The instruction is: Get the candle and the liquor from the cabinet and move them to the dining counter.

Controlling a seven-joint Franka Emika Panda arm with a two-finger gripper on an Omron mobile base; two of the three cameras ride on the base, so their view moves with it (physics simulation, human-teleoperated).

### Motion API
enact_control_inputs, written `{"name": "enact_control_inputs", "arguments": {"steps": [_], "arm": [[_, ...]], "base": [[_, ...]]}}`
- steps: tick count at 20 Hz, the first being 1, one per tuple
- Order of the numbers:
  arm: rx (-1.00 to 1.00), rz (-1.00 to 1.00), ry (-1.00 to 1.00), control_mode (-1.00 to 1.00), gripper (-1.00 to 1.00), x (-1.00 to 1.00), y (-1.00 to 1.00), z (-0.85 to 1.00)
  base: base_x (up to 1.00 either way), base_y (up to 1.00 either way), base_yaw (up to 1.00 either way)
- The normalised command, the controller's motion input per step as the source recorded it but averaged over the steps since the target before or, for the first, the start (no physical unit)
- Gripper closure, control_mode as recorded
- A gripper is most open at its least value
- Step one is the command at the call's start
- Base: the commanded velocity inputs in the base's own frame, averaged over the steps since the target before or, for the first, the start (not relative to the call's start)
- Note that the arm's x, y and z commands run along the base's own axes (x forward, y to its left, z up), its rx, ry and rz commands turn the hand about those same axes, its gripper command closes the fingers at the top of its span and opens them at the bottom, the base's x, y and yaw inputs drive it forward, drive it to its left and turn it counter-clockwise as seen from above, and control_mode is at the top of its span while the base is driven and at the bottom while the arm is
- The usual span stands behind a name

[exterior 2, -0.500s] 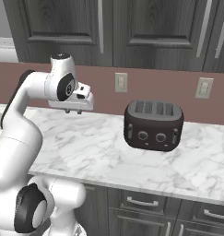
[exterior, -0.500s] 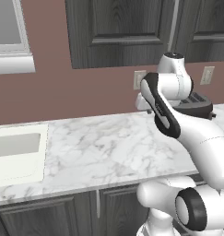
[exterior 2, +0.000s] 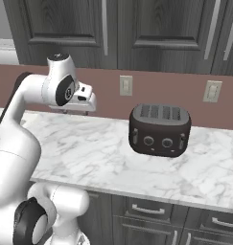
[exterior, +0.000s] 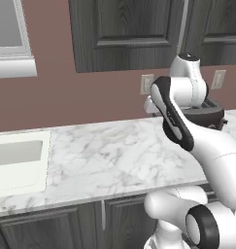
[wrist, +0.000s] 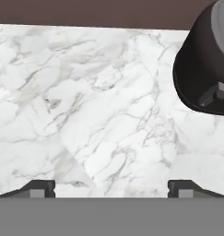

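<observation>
Scene: A white robot arm stands before a marble desk [exterior: 105,155] in a rendered kitchen, with a black toaster [exterior 2: 159,130] to its right and a sink [exterior: 17,160] to its left.

Hand: The hand [exterior 2: 84,103] hangs above the desk, pointing down at bare marble. Its two fingertips [wrist: 42,186] are spread wide with nothing between them.

Cabinet: The dark grey cabinet [exterior 2: 65,24] on the wall above has its doors shut. A long silver handle [exterior 2: 104,28] runs down the door edge, well above the hand.

Candle and liquor: Both are judged to be behind those closed doors, as neither stands on the desk.

Just changed: The arm has begun to move. Compared with half a second ago, the toaster and desk sit in the same places in both base views, so the base has not driven but the arm has shifted slightly.

Meaning for the task: The job looks to be at its very start. The hand must first rise to the handle and pull a door open. Only then can either item be lifted out and carried to the dining counter.
</observation>
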Motion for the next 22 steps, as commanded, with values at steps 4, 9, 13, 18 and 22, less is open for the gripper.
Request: {"name": "enact_control_inputs", "arguments": {"steps": [4,9,13,18,22], "arm": [[0.0,0.0,-0.24,-1.0,-1.0,-0.21,0.0,0.23],[0.0,0.0,-0.25,-1.0,-1.0,-0.21,0.0,0.26],[0.0,0.0,-0.23,-1.0,-1.0,-0.13,0.0,0.28],[0.0,0.0,-0.22,-1.0,-1.0,-0.1,-0.02,0.3],[0.0,0.0,-0.21,-1.0,-1.0,-0.18,-0.04,0.33]], "base": [[0.0,0.0,0.0],[0.0,0.0,0.0],[0.0,0.0,0.0],[0.0,0.0,0.0],[0.0,0.0,0.0]]}}
